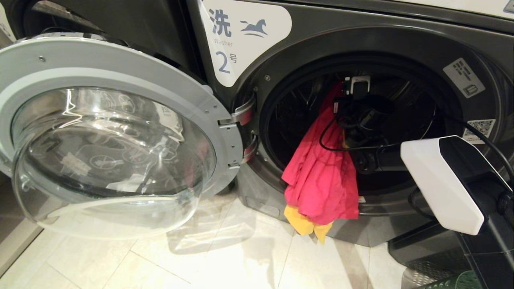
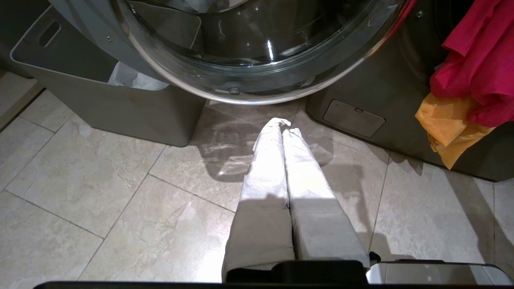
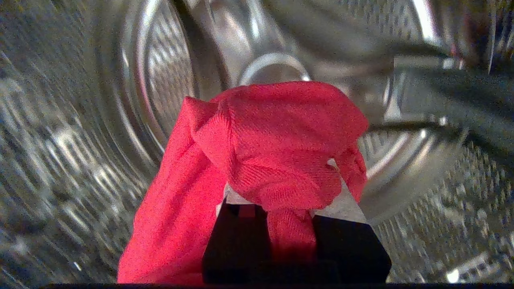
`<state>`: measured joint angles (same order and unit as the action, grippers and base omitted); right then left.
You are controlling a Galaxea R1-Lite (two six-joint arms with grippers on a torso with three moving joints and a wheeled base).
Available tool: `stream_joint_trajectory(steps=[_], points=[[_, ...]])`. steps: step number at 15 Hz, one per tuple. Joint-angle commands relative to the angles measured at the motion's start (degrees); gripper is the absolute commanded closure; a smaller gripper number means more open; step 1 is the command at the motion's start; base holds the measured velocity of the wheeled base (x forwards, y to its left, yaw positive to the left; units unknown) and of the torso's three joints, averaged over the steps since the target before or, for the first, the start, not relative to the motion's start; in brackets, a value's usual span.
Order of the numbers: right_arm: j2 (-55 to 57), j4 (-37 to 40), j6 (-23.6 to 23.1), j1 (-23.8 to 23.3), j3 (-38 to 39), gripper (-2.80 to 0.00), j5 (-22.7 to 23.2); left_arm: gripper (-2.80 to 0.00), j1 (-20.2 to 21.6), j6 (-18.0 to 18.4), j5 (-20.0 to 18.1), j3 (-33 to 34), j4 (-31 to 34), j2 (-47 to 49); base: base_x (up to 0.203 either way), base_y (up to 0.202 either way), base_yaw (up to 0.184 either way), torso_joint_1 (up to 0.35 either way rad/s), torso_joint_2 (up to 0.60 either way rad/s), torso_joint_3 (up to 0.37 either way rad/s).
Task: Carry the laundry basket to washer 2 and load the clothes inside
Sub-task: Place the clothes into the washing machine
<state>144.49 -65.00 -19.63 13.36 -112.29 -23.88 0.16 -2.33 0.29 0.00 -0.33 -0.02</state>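
Note:
Washer 2 (image 1: 241,36), dark grey with a white "2" label, stands with its round glass door (image 1: 112,132) swung wide to the left. My right gripper (image 3: 281,176) is inside the steel drum (image 3: 120,100), shut on the bright pink-red garment (image 3: 277,132). That garment (image 1: 321,172) trails out over the opening's rim and hangs down the washer's front, with the yellow-orange cloth (image 1: 305,224) dangling below it. A corner of the dark green laundry basket (image 1: 466,281) shows on the floor at the lower right. My left gripper (image 2: 283,126) hangs shut and empty above the tiles.
The open door juts into the space left of the drum opening. A plain grey bin (image 2: 100,92) with a white bag (image 2: 128,78) stands under the door. My right forearm (image 1: 445,184) reaches in from the right. Pale tiled floor (image 1: 225,257) lies before the washer.

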Motion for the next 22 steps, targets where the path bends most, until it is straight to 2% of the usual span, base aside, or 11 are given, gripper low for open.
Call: stream_joint_trajectory(steps=[1, 3, 6, 8, 9, 12, 16, 19, 22], points=[[0.7, 0.9, -0.1, 0.1, 0.5, 0.00, -0.3, 0.00, 0.0, 0.0, 0.1, 0.0, 0.0, 0.0, 0.000, 0.000, 0.000, 0.000, 0.00, 0.000], [1.4, 3.6, 0.4, 0.1, 0.4, 0.00, -0.3, 0.00, 0.0, 0.0, 0.0, 0.0, 0.0, 0.0, 0.000, 0.000, 0.000, 0.000, 0.00, 0.000], [3.1, 6.8, 4.0, 0.2, 0.5, 0.00, -0.4, 0.00, 0.0, 0.0, 0.0, 0.0, 0.0, 0.0, 0.000, 0.000, 0.000, 0.000, 0.00, 0.000], [3.9, 7.0, 4.7, 0.3, 0.4, 0.00, -1.2, 0.00, 0.0, 0.0, 0.0, 0.0, 0.0, 0.0, 0.000, 0.000, 0.000, 0.000, 0.00, 0.000], [3.9, 6.9, 4.8, 0.3, 0.4, -2.80, -1.6, 0.00, 0.0, 0.0, 0.1, 0.0, 0.0, 0.0, 0.000, 0.000, 0.000, 0.000, 0.00, 0.000], [2.9, 11.7, 5.0, 0.2, 0.5, -2.80, -1.6, 0.00, 0.0, 0.0, 0.0, 0.0, 0.0, 0.0, 0.000, 0.000, 0.000, 0.000, 0.00, 0.000], [1.2, 14.8, 8.7, 0.5, 1.2, -2.80, -1.7, 0.00, 0.0, 0.0, 0.0, 0.0, 0.0, 0.0, 0.000, 0.000, 0.000, 0.000, 0.00, 0.000], [-4.0, 16.5, 9.1, 1.4, 10.3, -2.80, -1.5, 0.00, 0.0, 0.0, 0.1, 0.0, 0.0, 0.0, 0.000, 0.000, 0.000, 0.000, 0.00, 0.000], [-9.8, 20.3, 13.5, 2.9, 17.1, -2.80, -1.6, 0.00, 0.0, 0.0, 0.0, 0.0, 0.0, 0.0, 0.000, 0.000, 0.000, 0.000, 0.00, 0.000]])
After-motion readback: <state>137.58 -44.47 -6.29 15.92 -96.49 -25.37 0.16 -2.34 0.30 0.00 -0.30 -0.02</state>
